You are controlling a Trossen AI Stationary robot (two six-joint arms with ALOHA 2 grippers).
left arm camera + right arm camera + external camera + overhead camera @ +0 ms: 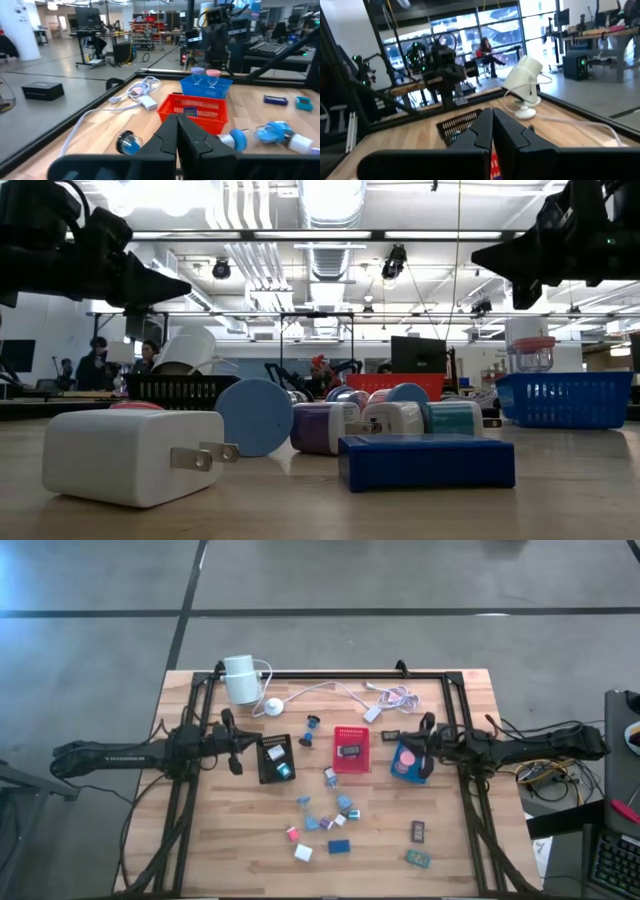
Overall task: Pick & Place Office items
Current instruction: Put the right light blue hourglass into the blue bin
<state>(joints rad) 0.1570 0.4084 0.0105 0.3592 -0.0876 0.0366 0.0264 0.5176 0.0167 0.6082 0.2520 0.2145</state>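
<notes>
Above the black tray (275, 759), left pincer (239, 766) closed, empty.

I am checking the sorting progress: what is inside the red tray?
The red tray holds one small dark rectangular piece, seen from above. Anything beneath that piece is covered and cannot be seen.

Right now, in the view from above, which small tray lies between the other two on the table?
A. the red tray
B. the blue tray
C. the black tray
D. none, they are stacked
A: seen from above, the red tray lies in the middle, with the black tray on one side and the blue tray on the other, all three apart in a row.
</notes>
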